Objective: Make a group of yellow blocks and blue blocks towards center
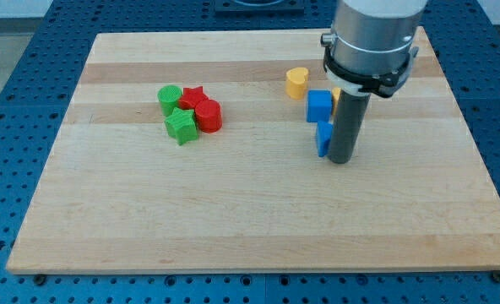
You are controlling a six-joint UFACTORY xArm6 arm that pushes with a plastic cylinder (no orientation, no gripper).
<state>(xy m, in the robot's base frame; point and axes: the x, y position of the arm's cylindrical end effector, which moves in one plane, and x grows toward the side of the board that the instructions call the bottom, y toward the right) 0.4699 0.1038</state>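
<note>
My tip (341, 160), a bare rod holding nothing, touches the lower blue block (323, 139) on its right, so that block lies left toward center.

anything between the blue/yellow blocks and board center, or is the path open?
Nothing visible blocks it. The blue blocks and yellow heart face bare board toward center. The red and green cluster sits farther to the view's left. My tip touches the lower blue block's right side.
</note>
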